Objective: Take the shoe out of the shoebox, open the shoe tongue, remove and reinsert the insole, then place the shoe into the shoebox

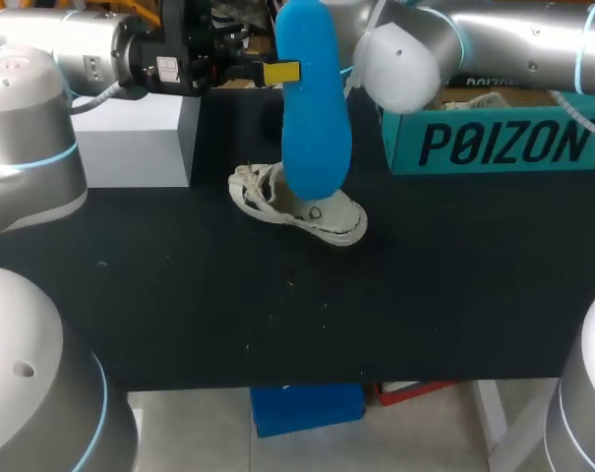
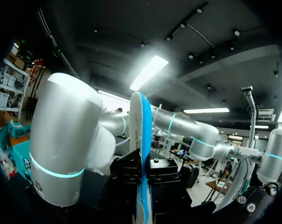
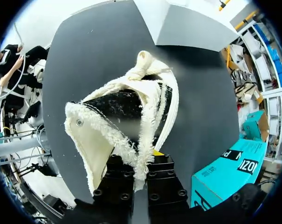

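Insole out: left gripper (image 1: 285,72) clamped on blue insole (image 1: 312,108), held above white shoe (image 1: 277,197); right gripper (image 3: 140,172) pinched the shoe's fleecy rim, presumably steadying it for reinsertion.

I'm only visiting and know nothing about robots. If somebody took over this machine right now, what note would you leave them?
The left hand is shut on the blue insole, held upright in the air.
The right hand is shut on the fuzzy edge of the cream shoe, which is on the black table.
The teal shoebox stands at the table's back right.
Done: shoe out, insole out.
Left: reinsert the insole, return the shoe to the shoebox.
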`<state>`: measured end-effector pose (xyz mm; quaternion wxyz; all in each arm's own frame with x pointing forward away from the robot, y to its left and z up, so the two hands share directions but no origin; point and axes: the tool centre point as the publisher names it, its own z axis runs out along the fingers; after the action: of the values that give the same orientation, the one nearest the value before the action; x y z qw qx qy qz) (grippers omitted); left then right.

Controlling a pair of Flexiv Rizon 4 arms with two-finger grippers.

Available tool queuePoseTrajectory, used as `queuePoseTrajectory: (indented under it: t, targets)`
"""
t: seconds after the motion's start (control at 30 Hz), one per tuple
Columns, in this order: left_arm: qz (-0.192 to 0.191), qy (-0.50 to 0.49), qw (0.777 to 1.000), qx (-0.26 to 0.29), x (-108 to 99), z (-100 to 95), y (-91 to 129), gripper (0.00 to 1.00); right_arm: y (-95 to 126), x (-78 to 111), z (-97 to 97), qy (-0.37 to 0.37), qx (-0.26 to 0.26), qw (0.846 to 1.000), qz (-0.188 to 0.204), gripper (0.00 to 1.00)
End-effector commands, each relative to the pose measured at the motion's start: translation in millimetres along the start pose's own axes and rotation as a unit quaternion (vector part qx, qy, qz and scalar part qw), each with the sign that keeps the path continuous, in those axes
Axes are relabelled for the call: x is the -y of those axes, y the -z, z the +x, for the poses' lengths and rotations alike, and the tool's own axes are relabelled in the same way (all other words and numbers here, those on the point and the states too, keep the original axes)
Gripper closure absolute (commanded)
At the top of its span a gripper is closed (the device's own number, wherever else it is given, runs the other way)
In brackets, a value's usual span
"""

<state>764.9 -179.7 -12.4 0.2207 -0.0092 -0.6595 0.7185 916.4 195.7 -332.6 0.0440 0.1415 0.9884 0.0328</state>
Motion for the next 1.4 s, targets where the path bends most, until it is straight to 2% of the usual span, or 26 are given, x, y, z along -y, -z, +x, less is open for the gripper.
queuePoseTrajectory:
  t: [0.03, 0.13, 0.2, 0.37, 0.43, 0.7, 0.97, 1.07, 1.4]
  targets:
    - [0.0, -0.001, 1.0, 0.001, -1.0, -0.2, -0.8, 1.0, 20.9, 10.7, -1.8, -0.167, 0.045, 0.985, 0.019, 1.0]
    - [0.0, -0.001, 1.0, 0.001, -1.0, -0.2, -0.8, 1.0, 16.6, 16.6, -8.2, -0.266, 0.057, 0.961, 0.046, 1.0]
    - [0.0, -0.001, 1.0, 0.001, -1.0, -0.2, -0.8, 1.0, 14.5, 20.2, -12.9, -0.335, 0.069, 0.938, 0.059, 1.0]
    - [0.0, -0.001, 1.0, 0.001, -1.0, -0.2, -0.8, 1.0, 8.3, 24.0, -8.2, -0.441, 0.08, 0.889, 0.087, 1.0]
    - [0.0, -0.001, 1.0, 0.001, -1.0, -0.2, -0.8, 1.0, 7.0, 23.2, -5.4, -0.481, 0.079, 0.869, 0.086, 1.0]
    - [0.0, -0.001, 1.0, 0.001, -1.0, -0.2, -0.8, 1.0, 11.3, 18.8, 3.6, -0.603, 0.067, 0.792, 0.07, 1.0]
    - [0.0, -0.001, 1.0, 0.001, -1.0, -0.2, -0.8, 1.0, 11.5, 15.6, 14.7, -0.669, 0.066, 0.737, 0.07, 1.0]
    - [0.0, -0.001, 1.0, 0.001, -1.0, -0.2, -0.8, 1.0, 9.5, 15.4, 16.9, -0.677, 0.067, 0.731, 0.06, 1.0]
    - [0.0, -0.001, 1.0, 0.001, -1.0, -0.2, -0.8, 1.0, -15.1, 17.7, 29.5, -0.673, 0.066, 0.735, 0.056, 1.0]
